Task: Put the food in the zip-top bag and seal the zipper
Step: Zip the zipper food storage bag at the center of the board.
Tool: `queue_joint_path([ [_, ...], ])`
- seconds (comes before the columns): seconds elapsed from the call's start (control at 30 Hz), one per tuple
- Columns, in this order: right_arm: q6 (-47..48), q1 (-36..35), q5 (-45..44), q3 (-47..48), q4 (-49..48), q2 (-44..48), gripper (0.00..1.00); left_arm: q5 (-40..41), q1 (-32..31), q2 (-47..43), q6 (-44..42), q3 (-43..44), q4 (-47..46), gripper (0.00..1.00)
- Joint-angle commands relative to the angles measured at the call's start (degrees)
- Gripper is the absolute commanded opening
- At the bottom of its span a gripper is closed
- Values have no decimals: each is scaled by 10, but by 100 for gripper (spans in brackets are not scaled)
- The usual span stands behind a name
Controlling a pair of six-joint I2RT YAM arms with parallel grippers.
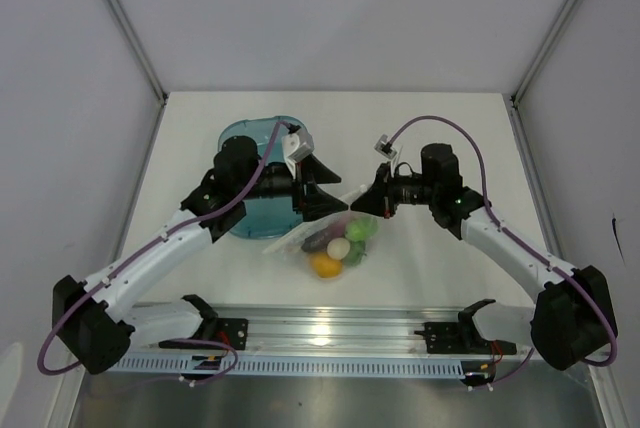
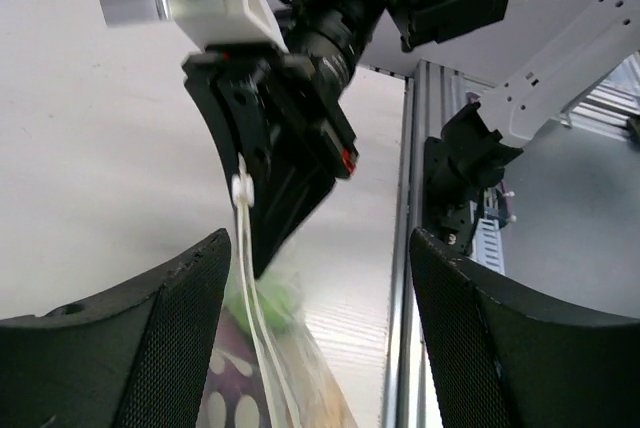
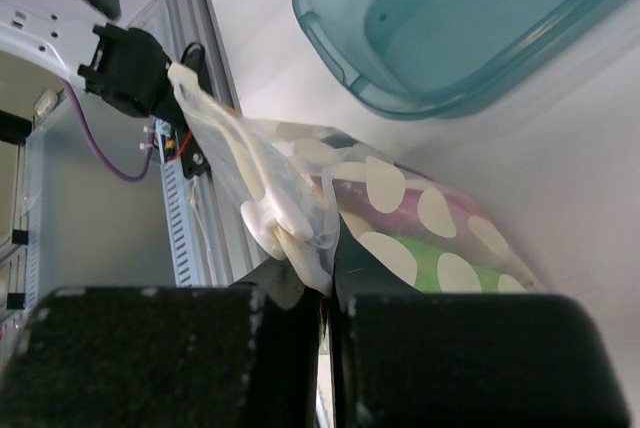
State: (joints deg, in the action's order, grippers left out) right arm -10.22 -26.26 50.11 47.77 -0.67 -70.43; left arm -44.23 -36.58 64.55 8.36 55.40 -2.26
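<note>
The zip-top bag [image 1: 338, 240] looks limp and slick — your right gripper [image 3: 328, 293] pinches its zipper [image 3: 250, 163], your left gripper [image 2: 318, 248] gapes around it; grip that strip only.

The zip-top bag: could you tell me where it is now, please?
In the top view the zip-top bag sits mid-table, right of the teal tub, between the left end effector and the right end effector, which pinches its edge.

One bag [image 1: 290, 241], one tub [image 1: 247, 134] (foods [image 1: 338, 247] partly hidden).
</note>
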Motion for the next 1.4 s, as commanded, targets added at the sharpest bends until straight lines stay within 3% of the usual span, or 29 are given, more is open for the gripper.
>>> queue_joint_path([
  [0.0, 32, -17, -25, 27, 55, 18, 0, 30, -7, 32, -52, 31, 6, 75],
  [0.4, 32, -31, -37, 45, 77, 36, 0, 27, -27, 127, -97, 125, 67, 67],
  [0.63, 37, -31, -35, 43, 81, 48, 0, -23, -26, 161, -96, 143, 67, 51],
  [0.97, 38, -29, -32, 39, 77, 51, 0, -44, -26, 184, -92, 154, 69, 53],
  [1.27, 33, -30, -28, 38, 74, 52, 0, -60, -27, 198, -89, 160, 64, 31],
  [1.37, 29, -29, -30, 39, 71, 53, 0, -68, -26, 198, -88, 155, 61, 20],
])
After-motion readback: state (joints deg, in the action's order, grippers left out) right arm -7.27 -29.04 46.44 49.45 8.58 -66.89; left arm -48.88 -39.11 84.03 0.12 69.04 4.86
